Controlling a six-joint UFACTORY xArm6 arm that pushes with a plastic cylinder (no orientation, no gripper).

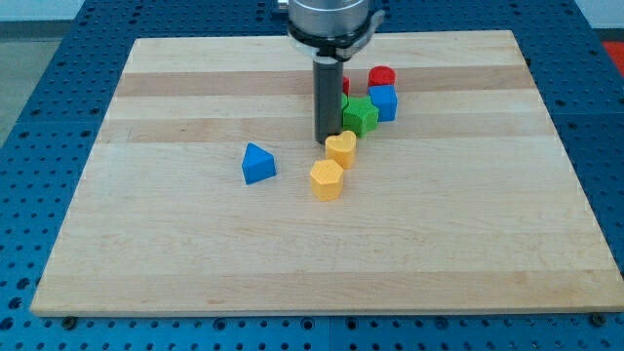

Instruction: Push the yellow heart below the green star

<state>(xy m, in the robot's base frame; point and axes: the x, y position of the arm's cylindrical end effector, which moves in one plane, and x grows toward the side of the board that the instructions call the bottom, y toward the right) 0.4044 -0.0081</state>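
The yellow heart (340, 148) lay a little right of the middle of the wooden board (195, 244), on its far half. It sat just near and left of the green star (360, 115), the two close enough that I could not tell whether they touched. My tip (326, 143) stood at the heart's far left edge, touching it or nearly so, with the green star just to the tip's right. The rod (327, 102) rose straight up from there into the grey mount (330, 19) at the far edge of the view. The rod is a plain stick with nothing that opens or closes, and it held nothing.

Just near and left of the heart lay a second yellow block (327, 179), roughly hexagonal, very close to the heart. To the right of the green star sat a blue cube (383, 102), touching or nearly touching the star, and a red cylinder (381, 77) stood just beyond the cube. Another red block (344, 86) showed only as a sliver behind the rod, its shape hidden. Well to the left of the cluster, apart from everything else, lay a blue triangle (257, 163). The board rested on a blue perforated table (58, 117).
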